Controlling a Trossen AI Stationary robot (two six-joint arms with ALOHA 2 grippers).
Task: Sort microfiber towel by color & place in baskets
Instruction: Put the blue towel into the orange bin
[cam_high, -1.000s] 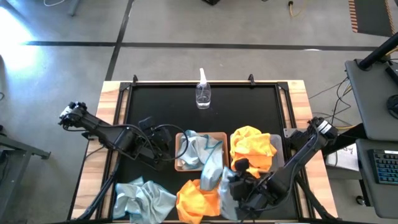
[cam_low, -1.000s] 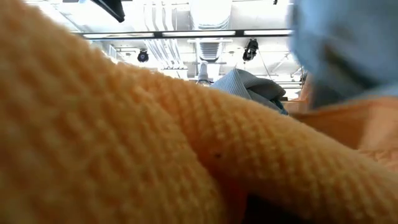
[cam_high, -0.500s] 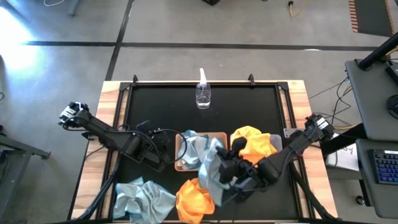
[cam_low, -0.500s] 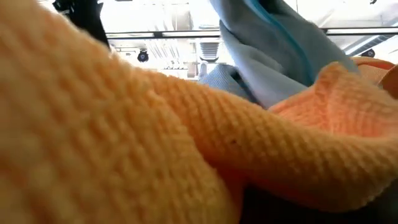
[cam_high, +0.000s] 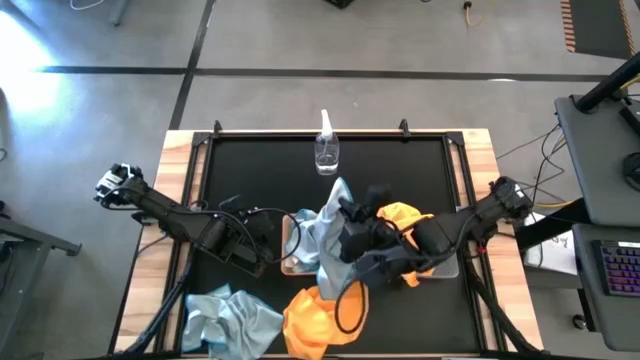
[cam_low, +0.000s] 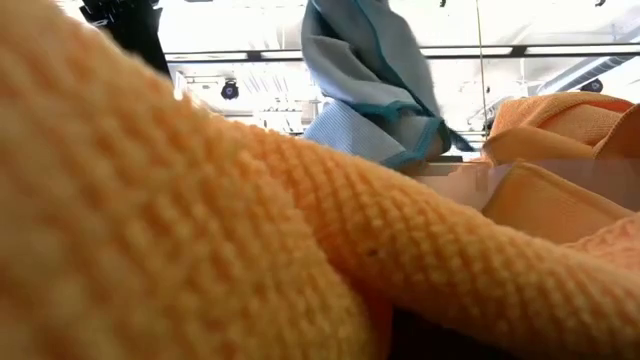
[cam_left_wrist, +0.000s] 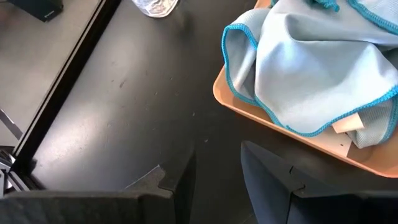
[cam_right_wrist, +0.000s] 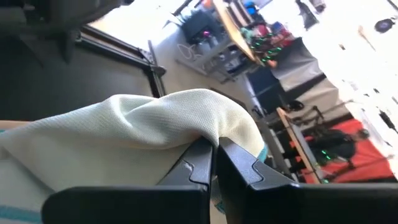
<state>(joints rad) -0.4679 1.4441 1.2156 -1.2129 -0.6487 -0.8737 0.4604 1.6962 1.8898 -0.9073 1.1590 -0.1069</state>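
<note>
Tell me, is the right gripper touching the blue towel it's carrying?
Touching. The right wrist view shows the right gripper shut, pinching a fold of the pale blue towel.

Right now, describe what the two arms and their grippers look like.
Both arms are dark, jointed links with black cables looping off them. The left arm has a pale, whitish part at its outer end. The left gripper and right gripper each have two flat, dark, angular fingers with stepped, notched inner edges.
</note>
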